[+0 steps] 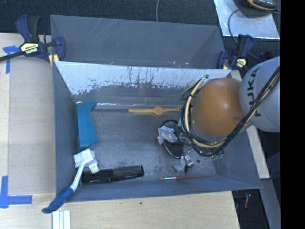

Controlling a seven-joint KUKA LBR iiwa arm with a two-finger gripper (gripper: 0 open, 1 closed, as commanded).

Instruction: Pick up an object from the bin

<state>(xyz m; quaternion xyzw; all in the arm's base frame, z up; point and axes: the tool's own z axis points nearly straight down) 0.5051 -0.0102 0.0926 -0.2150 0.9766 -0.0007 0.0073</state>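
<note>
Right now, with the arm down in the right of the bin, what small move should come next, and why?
Probably a short shift toward the front wall of the bin, then down. The gripper is low at the right, and the nearest thing looks to be the thin red stick lying just in front of it along that wall. The comb, brush and blue block lie well off to the left.

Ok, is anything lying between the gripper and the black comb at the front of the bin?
Nothing visible does: bare floor runs from the gripper to the right end of the black comb. The white-headed brush crosses only its left end; the thin red stick lies by the front wall, right of it.
</note>
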